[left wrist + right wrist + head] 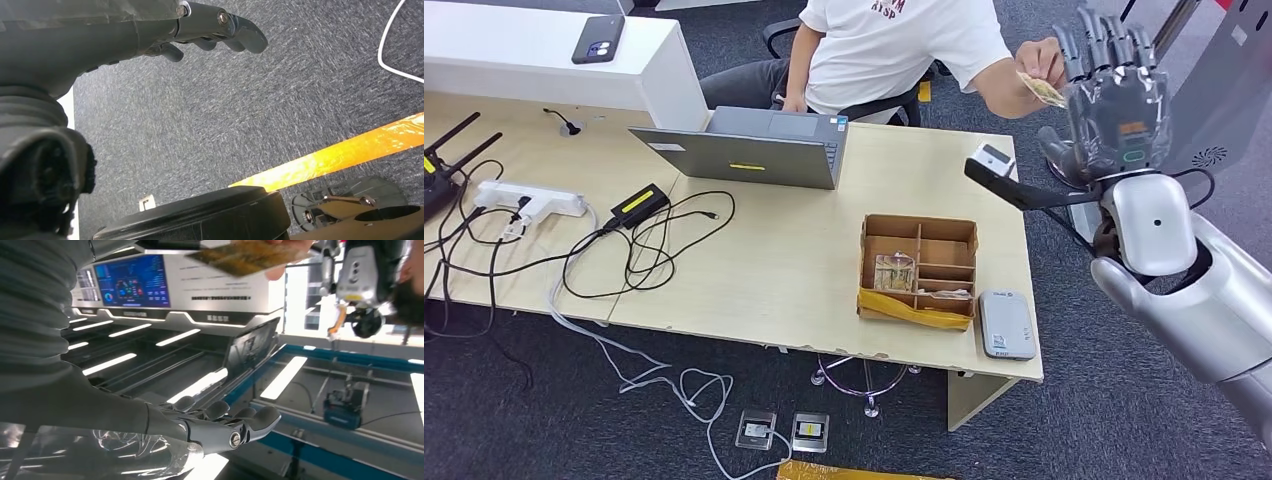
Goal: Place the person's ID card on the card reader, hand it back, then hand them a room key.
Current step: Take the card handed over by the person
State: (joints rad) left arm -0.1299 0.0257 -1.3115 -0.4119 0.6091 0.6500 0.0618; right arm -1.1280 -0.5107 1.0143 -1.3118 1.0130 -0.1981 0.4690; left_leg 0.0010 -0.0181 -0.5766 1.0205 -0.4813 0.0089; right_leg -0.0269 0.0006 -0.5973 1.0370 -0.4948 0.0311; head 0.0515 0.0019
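Note:
My right hand (1114, 95) is raised beyond the table's right end, fingers spread and holding nothing; its fingers (220, 425) also appear in the right wrist view. A person in a white shirt (894, 45) holds a yellowish ID card (1041, 88) in their own hand (1039, 60), right beside my fingertips. That card (245, 255) hangs above my palm, apart from it. The grey card reader (1007, 324) lies at the table's front right corner. A cardboard divider box (918, 232) with room key cards (894, 273) sits left of it. My left hand (200, 30) hangs over carpet, fingers loose.
An open grey laptop (749, 150) sits mid-table in front of the person. Black cables, a power brick (639, 203) and a white power strip (529, 198) cover the left side. My right wrist camera (992, 159) is near the far right edge. Orange tape (340, 155) crosses the floor.

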